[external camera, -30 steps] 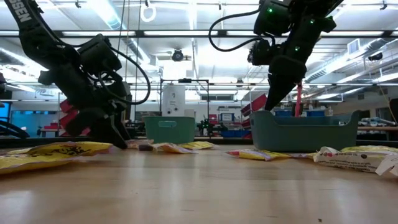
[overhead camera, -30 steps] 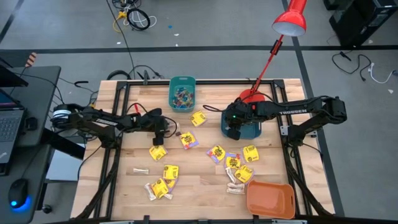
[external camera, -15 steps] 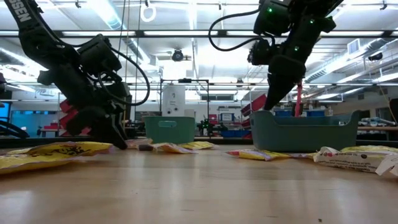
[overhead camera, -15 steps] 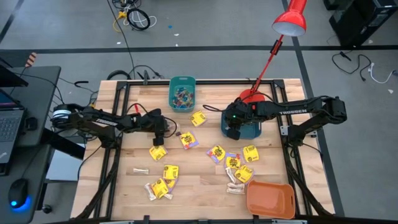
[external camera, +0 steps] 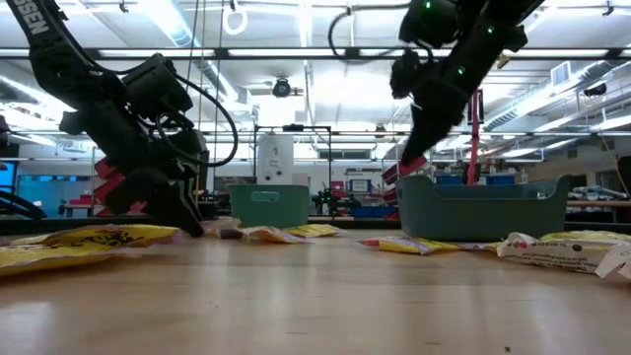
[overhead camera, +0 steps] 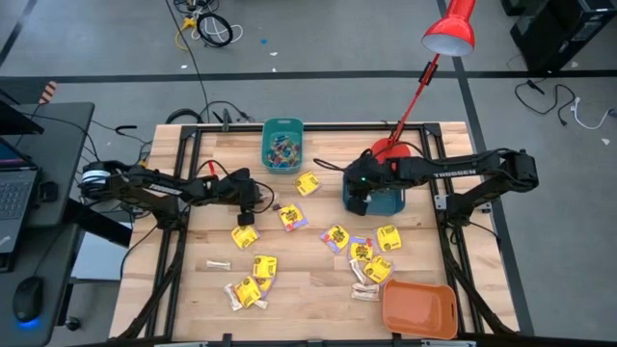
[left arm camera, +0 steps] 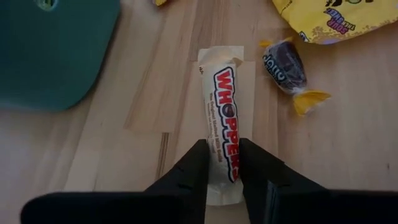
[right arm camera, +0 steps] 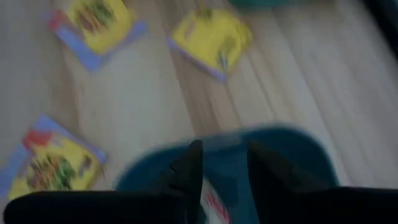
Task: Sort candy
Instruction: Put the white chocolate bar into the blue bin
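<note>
A white stick-shaped candy packet with red print (left arm camera: 221, 93) lies flat on the wood, with my left gripper (left arm camera: 222, 149) closed around its near end at the table's left middle (overhead camera: 251, 205). A brown wrapped sweet (left arm camera: 283, 62) and a yellow packet (left arm camera: 329, 15) lie just beyond it. My right gripper (overhead camera: 359, 200) hangs tilted over the left wall of the dark teal bin (overhead camera: 390, 202). A white piece with red print (right arm camera: 214, 208) shows in the bin below its fingers. Yellow packets (overhead camera: 337, 236) and pale sticks (overhead camera: 220, 264) lie across the table's middle. My left gripper pinches the white stick packet's two long sides (left arm camera: 225, 163) between its two fingers, near the packet's near end. The fingers slant down from the table's left and lie along the packet, which rests flat on the wood. My right gripper holds nothing; its fingers are part open, and the white, red-printed piece (right arm camera: 214, 208) lies in the dark teal bin below them.
A small teal bin (overhead camera: 282, 145) of tiny coloured pieces stands at the far middle, and an orange bin (overhead camera: 419, 308) at the near right corner. A red lamp (overhead camera: 448, 34) rises from its base (overhead camera: 390, 149) behind the dark teal bin.
My right gripper has tipped, and its fingertips have swung toward the table's left, from inside the dark teal bin to above that bin's left wall.
</note>
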You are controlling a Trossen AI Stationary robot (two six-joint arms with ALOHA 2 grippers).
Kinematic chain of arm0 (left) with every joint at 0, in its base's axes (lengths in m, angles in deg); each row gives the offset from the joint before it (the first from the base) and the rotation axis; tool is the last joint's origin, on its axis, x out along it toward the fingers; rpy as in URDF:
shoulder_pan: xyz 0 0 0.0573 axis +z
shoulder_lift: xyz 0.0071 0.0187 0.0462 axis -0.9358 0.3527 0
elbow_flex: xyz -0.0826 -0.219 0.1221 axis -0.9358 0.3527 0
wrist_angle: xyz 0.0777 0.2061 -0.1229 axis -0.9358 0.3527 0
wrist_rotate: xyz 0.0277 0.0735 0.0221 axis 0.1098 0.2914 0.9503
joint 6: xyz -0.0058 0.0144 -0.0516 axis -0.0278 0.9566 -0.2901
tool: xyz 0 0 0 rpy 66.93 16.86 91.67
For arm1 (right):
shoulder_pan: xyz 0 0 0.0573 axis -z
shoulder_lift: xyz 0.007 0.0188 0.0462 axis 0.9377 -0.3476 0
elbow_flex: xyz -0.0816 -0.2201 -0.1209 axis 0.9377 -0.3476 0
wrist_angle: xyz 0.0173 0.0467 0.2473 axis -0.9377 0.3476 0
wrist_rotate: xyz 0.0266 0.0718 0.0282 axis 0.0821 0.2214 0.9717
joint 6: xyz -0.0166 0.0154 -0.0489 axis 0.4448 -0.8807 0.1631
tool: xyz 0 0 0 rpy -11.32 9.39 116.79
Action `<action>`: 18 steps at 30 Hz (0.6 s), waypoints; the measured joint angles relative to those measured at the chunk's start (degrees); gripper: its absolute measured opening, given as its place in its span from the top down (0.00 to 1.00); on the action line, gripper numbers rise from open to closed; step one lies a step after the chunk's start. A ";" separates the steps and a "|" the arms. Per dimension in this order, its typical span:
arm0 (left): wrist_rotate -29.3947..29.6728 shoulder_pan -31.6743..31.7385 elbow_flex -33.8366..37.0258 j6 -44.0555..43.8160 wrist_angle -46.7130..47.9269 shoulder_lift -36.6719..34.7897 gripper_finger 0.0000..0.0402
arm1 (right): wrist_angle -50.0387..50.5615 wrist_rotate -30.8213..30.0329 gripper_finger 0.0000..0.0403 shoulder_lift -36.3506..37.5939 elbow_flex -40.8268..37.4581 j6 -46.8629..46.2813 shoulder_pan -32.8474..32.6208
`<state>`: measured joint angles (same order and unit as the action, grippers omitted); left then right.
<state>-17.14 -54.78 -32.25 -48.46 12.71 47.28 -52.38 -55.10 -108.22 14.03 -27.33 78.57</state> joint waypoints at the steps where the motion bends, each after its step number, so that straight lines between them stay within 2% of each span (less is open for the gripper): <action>1: 0.02 0.00 0.02 0.00 -0.05 -0.24 0.81 | -1.53 -0.13 0.73 0.29 0.00 0.40 -0.39; 11: 0.40 -0.54 0.06 0.00 -3.65 -6.08 0.82 | -20.64 0.17 0.74 0.45 0.00 6.34 -6.20; 18: 0.17 -4.22 0.06 0.00 -8.24 -10.57 0.82 | -30.41 0.30 0.74 0.45 0.00 8.69 -8.74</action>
<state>-16.97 -59.00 -32.19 -48.46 4.47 36.72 -82.79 -54.80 -107.77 14.03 -18.64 69.84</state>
